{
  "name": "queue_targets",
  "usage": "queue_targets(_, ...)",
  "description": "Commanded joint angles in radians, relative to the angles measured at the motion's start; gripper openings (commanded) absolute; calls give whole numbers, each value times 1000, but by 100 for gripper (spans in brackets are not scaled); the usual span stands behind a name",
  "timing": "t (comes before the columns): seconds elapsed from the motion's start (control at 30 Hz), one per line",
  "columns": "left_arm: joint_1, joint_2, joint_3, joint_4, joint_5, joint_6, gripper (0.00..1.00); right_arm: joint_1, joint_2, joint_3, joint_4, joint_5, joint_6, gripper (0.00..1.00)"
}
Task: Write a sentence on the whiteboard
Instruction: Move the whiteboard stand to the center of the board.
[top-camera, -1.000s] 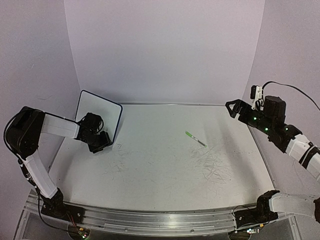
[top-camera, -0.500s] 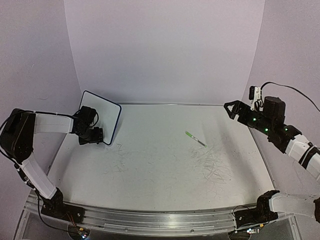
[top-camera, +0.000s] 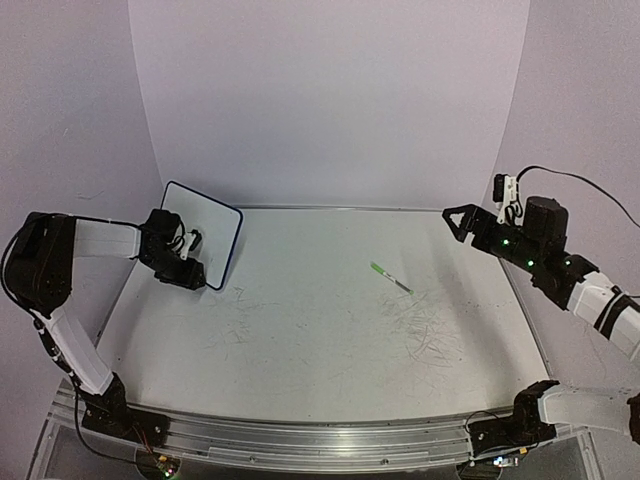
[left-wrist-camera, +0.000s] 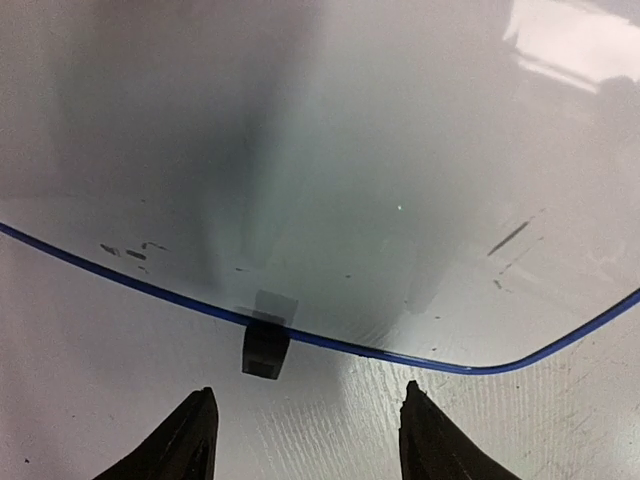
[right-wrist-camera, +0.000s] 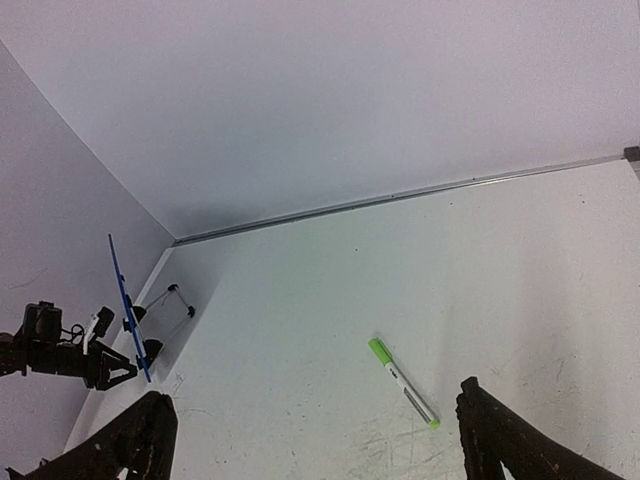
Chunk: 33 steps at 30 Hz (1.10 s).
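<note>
We saw the left pincer (left-wrist-camera: 308, 390) apart and empty, whiteboard (left-wrist-camera: 330, 180) propped just ahead of its tips. Right pincer (right-wrist-camera: 314, 392) gaped wide, empty; green marker (right-wrist-camera: 402, 382) lay on tabletop (right-wrist-camera: 500, 260) ahead of it.

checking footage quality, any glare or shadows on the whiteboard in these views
Left wrist view: bright glare patch at top right of the whiteboard, a dark shadow band down its middle. Top external view: evenly lit, no glare. Right wrist view: seen edge-on, face hidden.

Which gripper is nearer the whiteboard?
Left. The left gripper sits at the lower edge of the whiteboard; the right gripper hangs far across the table.
</note>
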Motion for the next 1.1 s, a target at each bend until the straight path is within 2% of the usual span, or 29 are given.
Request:
queue_targets(0.0,3,69,41,25,-16,140,58,6,-35,-19,64,-13,-11,98)
queue_targets(0.17,3,87,20,112,8,155,43,7,-66,-33,69,-1,-16,98)
queue_targets(0.4,1,79,-27,207,33,178,30,7,-76,-38,72,-6,-4,98)
queue_targets(0.5,-12,68,-37,224,17,151,18,7,-74,-49,84,-6,8,98)
queue_targets(0.67,-83,48,-40,239,-18,60,9,10,-43,-60,95,-14,20,98)
queue_targets(0.83,-207,35,-27,270,-69,-179,0,23,7,-54,89,-15,15,98)
queue_targets(1.07,-439,78,5,274,-322,-681,0,91,80,-43,81,15,9,98)
